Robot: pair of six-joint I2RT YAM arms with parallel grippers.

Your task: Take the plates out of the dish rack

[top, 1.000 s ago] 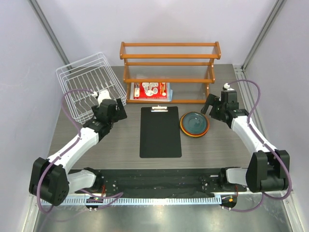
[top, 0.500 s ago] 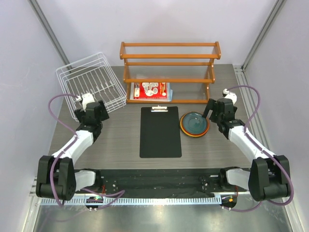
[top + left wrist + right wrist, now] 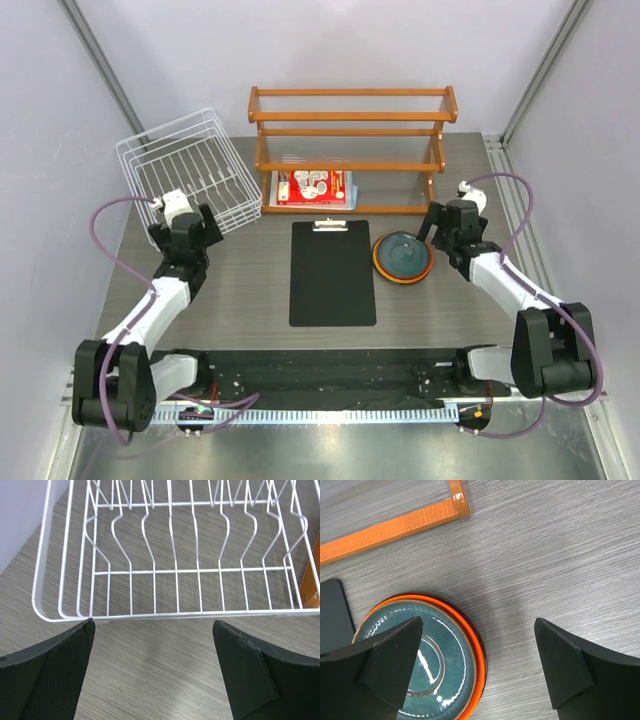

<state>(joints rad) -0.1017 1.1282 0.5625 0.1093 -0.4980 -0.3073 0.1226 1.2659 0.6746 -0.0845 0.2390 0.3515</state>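
Rack cleared, plates stacked: both arms are empty-handed

The plates (image 3: pixel 403 257) sit in a stack on the table right of the black clipboard (image 3: pixel 333 272), teal on top with an orange rim (image 3: pixel 476 645) showing beneath. How many lie under that cannot be told. The dish rack (image 3: pixel 175 571) at the far left holds nothing in the left wrist view, only bare tines. Over the past second the left gripper (image 3: pixel 155 670) has swung away from the rack's near right corner and now hangs before its front rim, jaws spread wide and holding nothing. The right gripper (image 3: pixel 480 665) has edged in beside the stack, equally wide and empty, one finger over the teal plate's edge. With no plate visible in the rack, the unloading looks finished or all but finished.
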